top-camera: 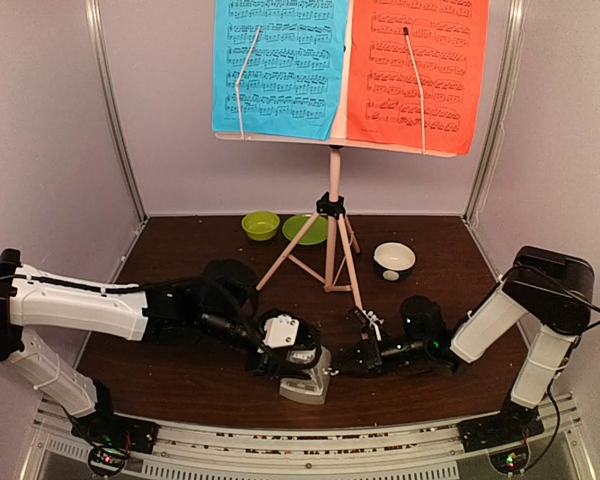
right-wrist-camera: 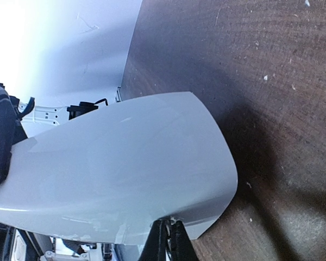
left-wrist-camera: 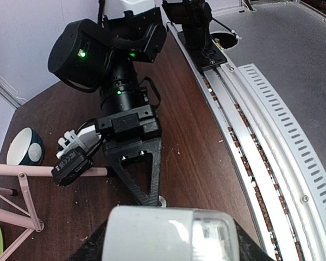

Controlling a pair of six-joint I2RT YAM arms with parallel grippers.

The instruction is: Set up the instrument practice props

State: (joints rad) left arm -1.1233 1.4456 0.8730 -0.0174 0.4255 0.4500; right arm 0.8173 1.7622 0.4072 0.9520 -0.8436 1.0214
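The pale pink music stand [top-camera: 330, 235] stands at the back centre with the blue sheet [top-camera: 275, 65] and the red sheet [top-camera: 415, 70] on its desk. The cream metronome [top-camera: 305, 382] sits at the front centre of the table. My left gripper [top-camera: 288, 352] is shut around its body, which fills the bottom of the left wrist view [left-wrist-camera: 168, 234]. My right gripper [top-camera: 346, 366] reaches in from the right, its jaws pinched on a small silver key [left-wrist-camera: 163, 202] on the metronome's side. In the right wrist view the metronome's body [right-wrist-camera: 114, 174] fills the frame above the nearly closed right gripper [right-wrist-camera: 171, 234].
A green bowl [top-camera: 260, 224] and a green plate [top-camera: 305, 229] lie behind the stand's legs. A white-and-dark bowl [top-camera: 394, 260] sits to the stand's right. A pink stand leg [left-wrist-camera: 22, 170] runs close behind my right gripper. The metal rail [left-wrist-camera: 271, 130] marks the near table edge.
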